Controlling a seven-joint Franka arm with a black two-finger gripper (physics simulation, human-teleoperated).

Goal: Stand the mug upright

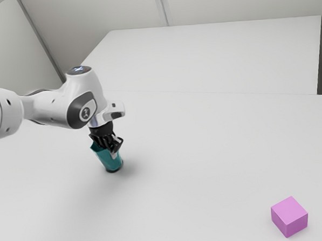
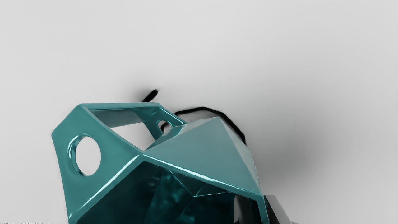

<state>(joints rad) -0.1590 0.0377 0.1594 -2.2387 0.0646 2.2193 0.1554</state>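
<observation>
Leaning mug (image 1: pixel 112 162), gripped by its wall

Its long axis slants: mouth up toward the exterior view's left, dark base (image 1: pixel 114 170) low toward its right, at the table (image 1: pixel 195 151). The gripper (image 1: pixel 112 150) pinches the wall, one finger inside. Glossy teal facets; round holes pierce the handle (image 2: pixel 82 121).

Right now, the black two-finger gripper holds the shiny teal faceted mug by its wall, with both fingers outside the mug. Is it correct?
Not both: the wrist view shows one finger inside the mug and one outside. The gripper does hold the mug by its wall.
</observation>
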